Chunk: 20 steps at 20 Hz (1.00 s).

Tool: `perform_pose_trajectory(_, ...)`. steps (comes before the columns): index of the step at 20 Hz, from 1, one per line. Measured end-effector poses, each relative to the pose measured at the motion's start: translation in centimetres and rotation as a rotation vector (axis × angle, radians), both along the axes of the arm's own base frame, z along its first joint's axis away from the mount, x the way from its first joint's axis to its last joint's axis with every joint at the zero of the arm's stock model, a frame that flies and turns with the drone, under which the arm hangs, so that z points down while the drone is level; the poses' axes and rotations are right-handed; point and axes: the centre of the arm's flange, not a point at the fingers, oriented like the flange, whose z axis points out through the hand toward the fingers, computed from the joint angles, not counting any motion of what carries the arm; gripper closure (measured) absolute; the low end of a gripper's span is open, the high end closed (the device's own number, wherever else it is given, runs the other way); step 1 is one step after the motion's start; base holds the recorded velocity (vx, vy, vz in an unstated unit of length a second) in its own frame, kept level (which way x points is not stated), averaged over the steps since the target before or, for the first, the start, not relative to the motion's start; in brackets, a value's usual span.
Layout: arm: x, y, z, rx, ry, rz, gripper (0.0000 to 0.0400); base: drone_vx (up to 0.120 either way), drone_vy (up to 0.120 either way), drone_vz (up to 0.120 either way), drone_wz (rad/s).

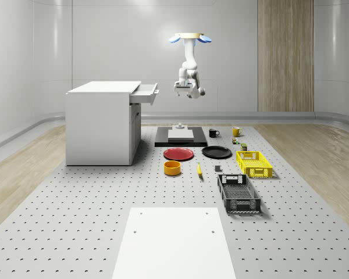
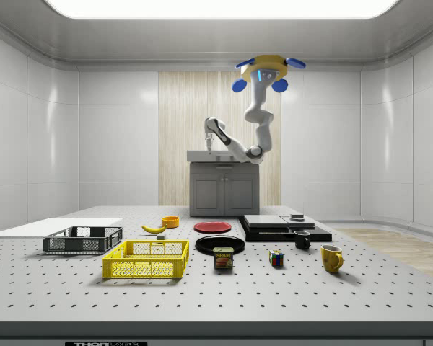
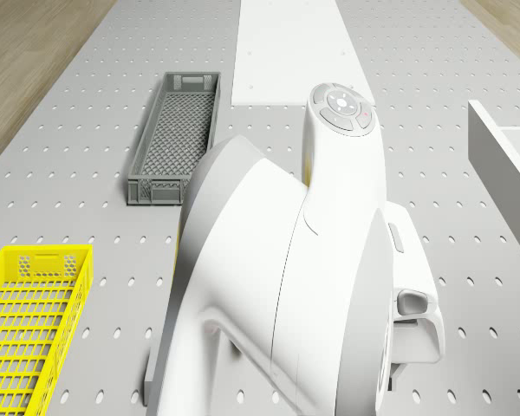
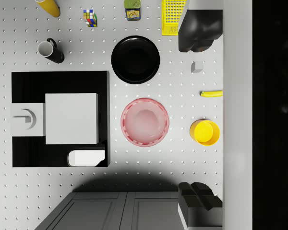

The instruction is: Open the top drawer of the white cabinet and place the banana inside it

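Drone [image 1: 190,38] is being seen hovering in mid-air beside the white cabinet [image 1: 102,123], above the far part of the table [image 1: 75,221]. In the whole-scene view it is being placed at roughly one o'clock from the cabinet. The arm is being hung below it, bent toward the cabinet.

Gripper [image 1: 189,92] is being pointed downward, clear of everything. The open top drawer [image 1: 144,93] is lying at its nine o'clock in the whole-scene view; the gap between the two is probably small, though depth is being poorly shown. In the wrist view the fingers [image 4: 199,33] are being held spread wide apart, with nothing between them.

Banana [image 1: 199,170] is being left flat on the table, well below the gripper. In the whole-scene view it is at three o'clock from the orange bowl [image 1: 172,168], near it but apart, and at five o'clock from the red plate [image 1: 178,154].
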Motion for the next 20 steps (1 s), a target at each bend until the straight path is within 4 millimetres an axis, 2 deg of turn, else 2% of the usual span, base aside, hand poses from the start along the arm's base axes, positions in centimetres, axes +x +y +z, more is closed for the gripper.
perform_pose_trajectory(5, 0.0, 0.01, 0.0, 0.001, 0.0, 0.0, 0.0, 0.12, 0.12, 0.0, 0.0)
perform_pose_trajectory(8, 0.0, 0.01, 0.0, 0.001, 0.0, 0.0, 0.0, 0.12, 0.027, 0.0, 0.0)
perform_pose_trajectory(20, 0.0, 0.0, 0.0, 0.001, 0.0, -0.001, 0.0, 0.12, 0.0, -0.117, 0.0)
